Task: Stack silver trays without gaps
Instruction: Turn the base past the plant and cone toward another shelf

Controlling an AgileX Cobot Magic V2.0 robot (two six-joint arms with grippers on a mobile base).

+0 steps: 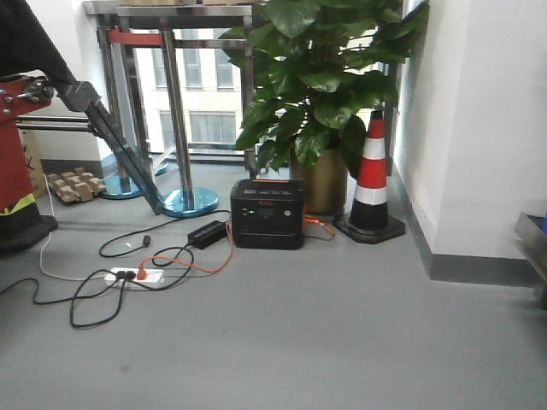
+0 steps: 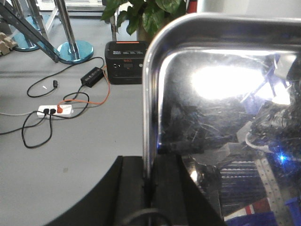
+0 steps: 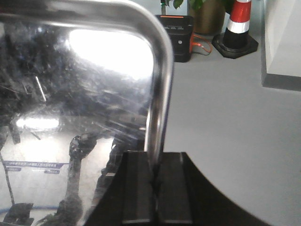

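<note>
Grey floor point(image 1: 342, 342). A black box-shaped power unit point(image 1: 267, 213) sits near a potted plant point(image 1: 320, 179) and a red-and-white traffic cone point(image 1: 371, 179). To its left lie a black adapter brick point(image 1: 208, 233), a white power strip point(image 1: 137, 275), looping black cables point(image 1: 85, 307) and a blue round post base point(image 1: 190, 202).

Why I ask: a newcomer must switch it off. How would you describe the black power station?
Find the big potted plant, a red-and-white traffic cone to its right. Just in front of the plant stands the power station. It alone is a boxy black unit with an orange top strip, bulkier than the slim black adapter beside it.
</note>
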